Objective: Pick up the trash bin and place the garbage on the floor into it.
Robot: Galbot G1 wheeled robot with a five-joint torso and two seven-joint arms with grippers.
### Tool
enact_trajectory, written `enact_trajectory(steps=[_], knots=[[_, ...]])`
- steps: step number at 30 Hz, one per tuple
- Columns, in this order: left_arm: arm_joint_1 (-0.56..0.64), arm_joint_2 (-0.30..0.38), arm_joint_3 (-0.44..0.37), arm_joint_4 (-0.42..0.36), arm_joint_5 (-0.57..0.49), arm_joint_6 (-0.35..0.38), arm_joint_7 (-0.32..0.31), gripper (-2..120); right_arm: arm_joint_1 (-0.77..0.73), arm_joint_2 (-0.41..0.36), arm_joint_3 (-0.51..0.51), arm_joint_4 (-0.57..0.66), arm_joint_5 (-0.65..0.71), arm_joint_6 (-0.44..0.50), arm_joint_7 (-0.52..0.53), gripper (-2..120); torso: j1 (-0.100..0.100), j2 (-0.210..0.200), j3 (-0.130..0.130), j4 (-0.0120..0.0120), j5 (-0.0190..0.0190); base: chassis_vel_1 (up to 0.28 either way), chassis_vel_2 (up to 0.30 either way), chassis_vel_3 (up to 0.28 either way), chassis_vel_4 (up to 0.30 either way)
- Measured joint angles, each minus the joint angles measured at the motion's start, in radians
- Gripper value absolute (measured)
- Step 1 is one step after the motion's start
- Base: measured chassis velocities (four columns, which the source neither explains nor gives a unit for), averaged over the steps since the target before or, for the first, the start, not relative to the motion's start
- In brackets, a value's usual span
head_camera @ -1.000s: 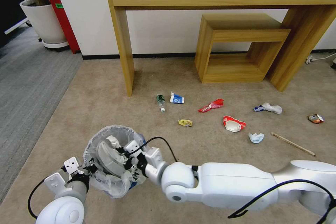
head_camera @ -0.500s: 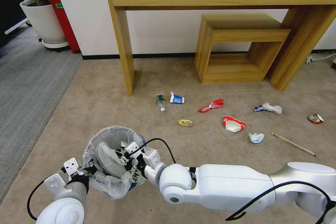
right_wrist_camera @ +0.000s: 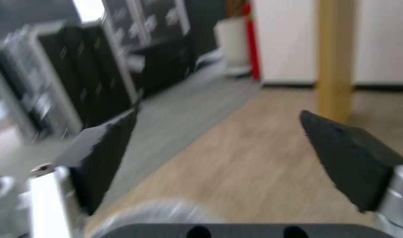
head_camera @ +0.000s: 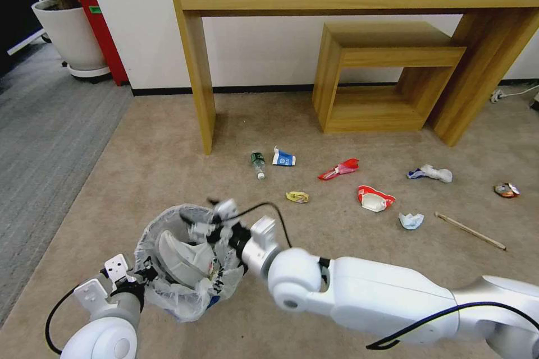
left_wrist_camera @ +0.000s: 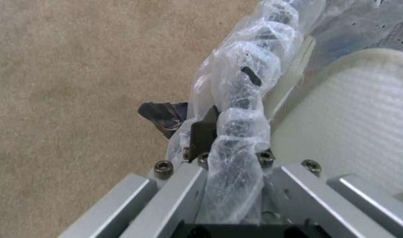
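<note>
While your left gripper [head_camera: 147,274] clamps the trash bin's [head_camera: 168,291] bagged rim, with a white slipper [head_camera: 182,255] already inside, and your right gripper [head_camera: 203,219] hangs spread over its mouth, bottle [head_camera: 257,163], carton [head_camera: 283,158], wrappers [head_camera: 339,169], tissues [head_camera: 411,220] and stick [head_camera: 470,231] await on the carpet [head_camera: 168,168].

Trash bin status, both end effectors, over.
Left end effector shut on trash bin rim. Right end effector open, above bin, empty. White slipper inside. Bottle, wrappers, tissues on carpet.
</note>
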Motion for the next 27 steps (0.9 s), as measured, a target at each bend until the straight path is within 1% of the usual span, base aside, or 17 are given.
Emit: enact_trajectory(steps=[2,3,4,6,7,8,10,11,14,15,16,17,18,21,22,24,27], knots=[[-0.002,0.003,-0.005,0.001,0.008,0.001,0.011,0,-0.042,-0.024,0.159,0.008,0.006,0.016,-0.023,100,0.000,0.000,0.000,-0.0001,0.0002,0.000,0.000,0.000,0.000],[-0.002,0.003,-0.005,0.001,0.008,0.001,0.011,0,-0.042,-0.024,0.159,0.008,0.006,0.016,-0.023,100,0.000,0.000,0.000,-0.0001,0.0002,0.000,0.000,0.000,0.000],[-0.004,0.004,-0.007,0.000,0.009,0.001,0.014,0,-0.063,-0.037,0.238,0.014,0.013,0.018,-0.035,100,0.000,0.000,0.000,0.0000,0.0001,0.000,0.000,0.000,0.000],[-0.007,0.005,-0.007,0.000,0.009,0.001,0.019,0,-0.099,-0.051,0.353,0.024,0.019,0.010,-0.041,100,0.000,0.000,0.000,-0.0001,0.0002,0.000,0.000,0.000,0.000],[-0.008,0.006,-0.007,-0.003,0.011,0.002,0.023,0,-0.133,-0.060,0.440,0.032,0.018,-0.001,-0.043,100,0.000,0.000,0.000,-0.0001,0.0001,0.000,0.000,0.000,0.000],[-0.008,0.006,-0.007,-0.003,0.011,0.002,0.023,0,-0.133,-0.060,0.440,0.032,0.018,-0.001,-0.043,100,0.000,0.000,0.000,-0.0001,0.0001,0.000,0.000,0.000,0.000],[-0.008,0.009,-0.008,-0.007,0.017,0.003,0.031,0,-0.209,-0.079,0.602,0.064,0.013,-0.032,-0.040,100,0.000,0.000,0.000,-0.0002,0.0003,0.000,0.000,0.000,0.000],[-0.008,0.009,-0.008,-0.007,0.017,0.003,0.031,0,-0.209,-0.079,0.602,0.064,0.013,-0.032,-0.040,100,0.000,0.000,0.000,-0.0002,0.0003,0.000,0.000,0.000,0.000],[-0.004,0.014,-0.013,-0.017,0.024,0.003,0.044,0,-0.340,-0.100,0.777,0.117,-0.006,-0.054,-0.013,100,0.000,0.000,0.000,0.0000,0.0002,0.000,0.000,0.000,0.000],[-0.004,0.014,-0.013,-0.017,0.024,0.003,0.044,0,-0.340,-0.100,0.777,0.117,-0.006,-0.054,-0.013,100,0.000,0.000,0.000,0.0000,0.0002,0.000,0.000,0.000,0.000],[-0.002,0.019,-0.017,-0.022,0.027,0.003,0.049,0,-0.424,-0.108,0.860,0.137,-0.024,-0.060,-0.008,100,0.000,0.000,0.000,-0.0006,0.0004,0.000,0.000,0.000,0.000],[0.001,0.022,-0.018,-0.026,0.032,0.003,0.053,0,-0.487,-0.112,0.916,0.153,-0.041,-0.062,-0.004,100,0.000,0.000,0.000,-0.0003,0.0003,0.000,0.000,0.000,0.000],[0.001,0.022,-0.018,-0.026,0.032,0.003,0.053,0,-0.487,-0.112,0.916,0.153,-0.041,-0.062,-0.004,100,0.000,0.000,0.000,-0.0003,0.0003,0.000,0.000,0.000,0.000],[0.010,0.029,-0.020,-0.041,0.044,0.009,0.065,0,-0.634,-0.114,1.027,0.172,-0.124,-0.056,0.002,100,0.000,0.000,0.000,-0.0004,0.0003,0.000,0.000,0.000,0.000],[0.010,0.029,-0.020,-0.041,0.044,0.009,0.065,0,-0.634,-0.114,1.027,0.172,-0.124,-0.056,0.002,100,0.000,0.000,0.000,-0.0004,0.0003,0.000,0.000,0.000,0.000],[0.016,0.031,-0.020,-0.048,0.048,0.009,0.069,0,-0.719,-0.107,1.064,0.179,-0.177,-0.043,0.007,100,0.000,0.000,0.000,-0.0002,0.0002,0.000,0.000,0.000,0.000],[0.021,0.035,-0.020,-0.054,0.048,0.009,0.069,0,-0.776,-0.096,1.081,0.183,-0.215,-0.035,0.014,100,0.000,0.000,0.000,-0.0002,0.0001,0.000,0.000,0.000,0.000]])
